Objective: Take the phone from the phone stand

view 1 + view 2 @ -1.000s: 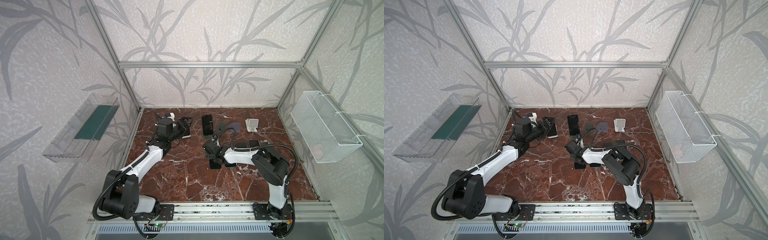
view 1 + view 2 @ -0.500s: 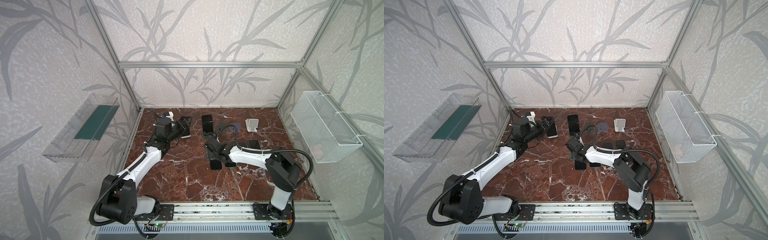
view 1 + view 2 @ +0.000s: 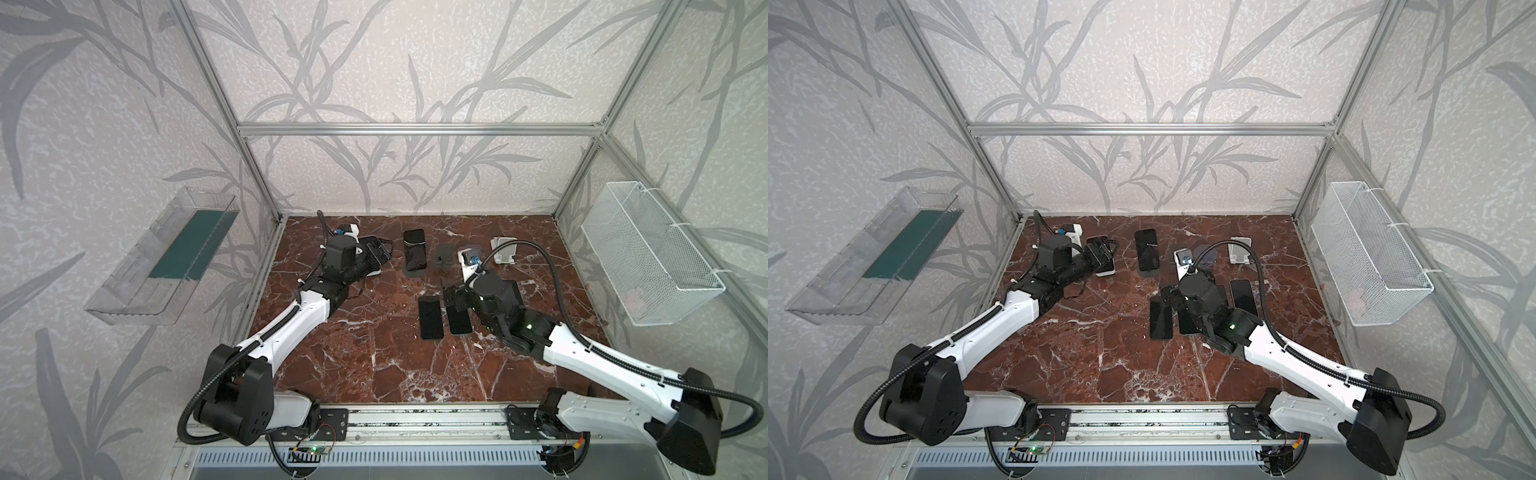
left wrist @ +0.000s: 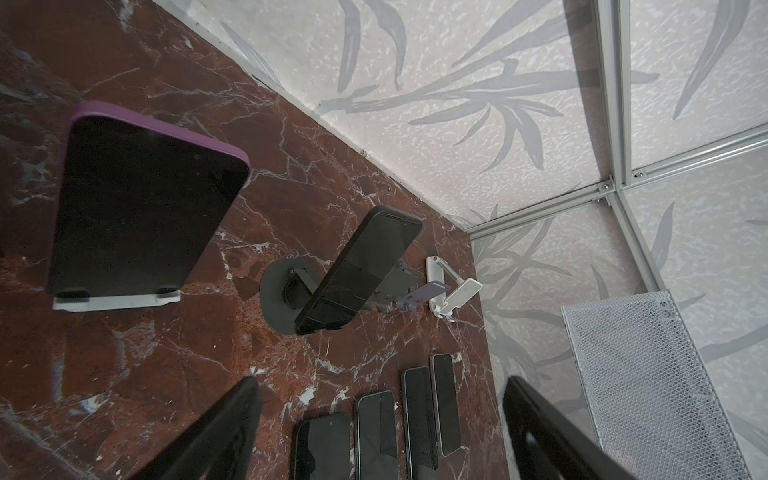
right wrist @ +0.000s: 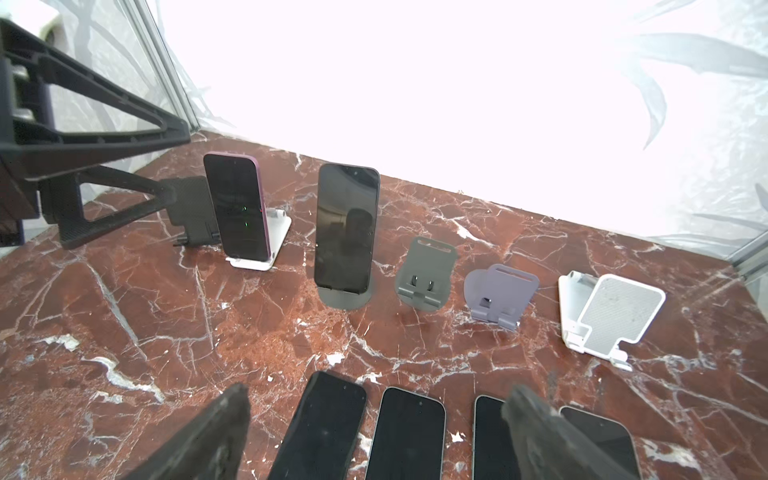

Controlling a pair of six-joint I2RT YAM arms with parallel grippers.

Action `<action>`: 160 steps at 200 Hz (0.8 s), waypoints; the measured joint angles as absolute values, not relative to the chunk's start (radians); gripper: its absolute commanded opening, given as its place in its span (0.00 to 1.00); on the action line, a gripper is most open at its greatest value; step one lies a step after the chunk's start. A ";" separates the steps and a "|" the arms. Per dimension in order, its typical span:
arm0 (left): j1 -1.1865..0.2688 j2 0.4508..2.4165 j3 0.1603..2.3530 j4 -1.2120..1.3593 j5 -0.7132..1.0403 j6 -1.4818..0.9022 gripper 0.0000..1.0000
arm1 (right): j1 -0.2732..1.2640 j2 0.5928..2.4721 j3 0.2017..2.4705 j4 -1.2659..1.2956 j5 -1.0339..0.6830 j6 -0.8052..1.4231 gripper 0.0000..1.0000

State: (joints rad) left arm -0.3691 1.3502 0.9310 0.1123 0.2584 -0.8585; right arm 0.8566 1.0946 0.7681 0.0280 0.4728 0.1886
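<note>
Plainly the left gripper [image 4: 382, 386], wide open and empty, is nearer. The purple phone [image 4: 141, 208] leans upright on its white stand [image 4: 116, 301], just beside it.

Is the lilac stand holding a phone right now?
No, in the right wrist view the lilac stand is empty, between an empty grey stand and an empty white stand.

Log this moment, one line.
left end effector: open, near purple phone on white stand | right end effector: open, over flat phones | black phone: on round stand | empty stands: three
</note>
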 measured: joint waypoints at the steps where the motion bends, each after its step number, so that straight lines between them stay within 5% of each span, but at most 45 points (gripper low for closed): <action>1: -0.373 1.350 0.933 0.112 0.259 -0.855 0.92 | 0.856 1.093 0.764 0.033 0.472 0.189 0.95; 47: -0.452 1.356 0.965 0.071 0.225 -0.769 0.92 | 0.856 1.069 0.511 0.225 0.440 0.219 0.95; 160: -0.513 1.421 1.020 -0.043 0.118 -0.640 0.99 | 0.865 1.140 0.405 0.490 0.430 0.189 0.89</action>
State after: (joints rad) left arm -0.5125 1.4212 1.0203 -0.0425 0.1184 -0.6403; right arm 0.8650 1.1404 0.4049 0.4904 0.4301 0.1890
